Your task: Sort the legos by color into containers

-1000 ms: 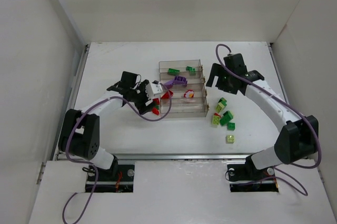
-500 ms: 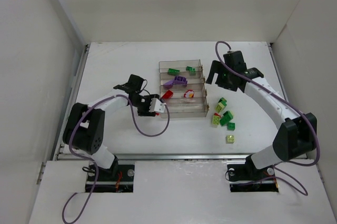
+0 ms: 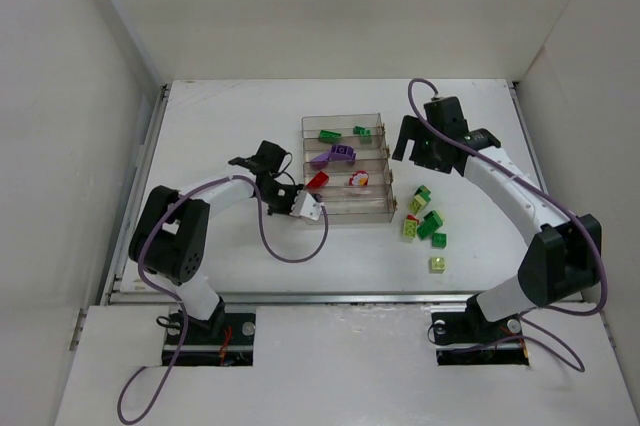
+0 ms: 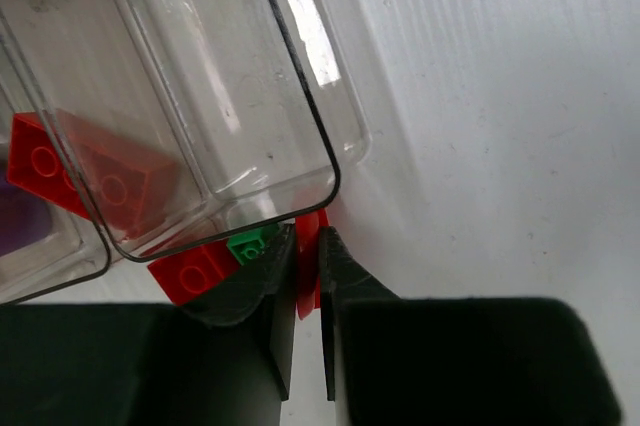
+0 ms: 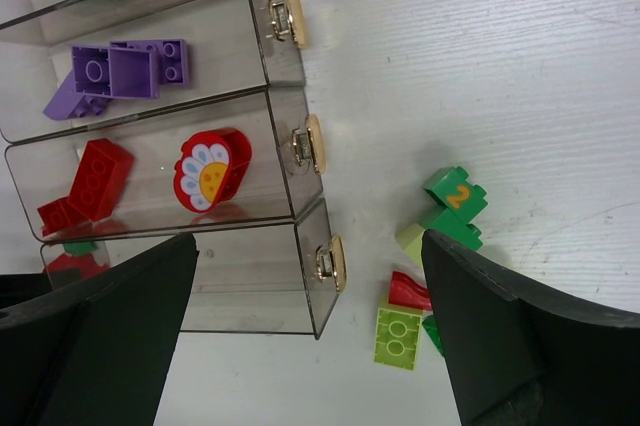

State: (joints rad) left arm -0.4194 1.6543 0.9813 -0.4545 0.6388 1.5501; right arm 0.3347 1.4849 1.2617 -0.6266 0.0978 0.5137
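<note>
The clear tray (image 3: 386,208) has four rows. Green legos (image 3: 328,135) lie in the back row, purple ones (image 3: 336,154) in the second, and a red brick (image 3: 318,180) with a red flower piece (image 5: 211,168) in the third. The front row (image 5: 250,286) looks empty. My left gripper (image 4: 308,229) is low at the tray's front left corner (image 4: 250,96), shut on a thin red lego (image 4: 306,271). Beside it lie another red brick (image 4: 190,271) and a small green one (image 4: 250,243). My right gripper (image 5: 310,346) hangs open above the tray's right end, holding nothing.
Loose legos lie right of the tray: a green "2" brick (image 5: 455,194), a lime brick (image 5: 397,338), a small red piece (image 5: 410,291), more green ones (image 3: 432,223) and a pale yellow-green one (image 3: 437,263). Gold latches (image 5: 336,261) stick out from the tray's right end.
My left gripper has swung right and nearer, down to the tray's front left corner, and has shut on the red lego. The right gripper has hardly moved.
</note>
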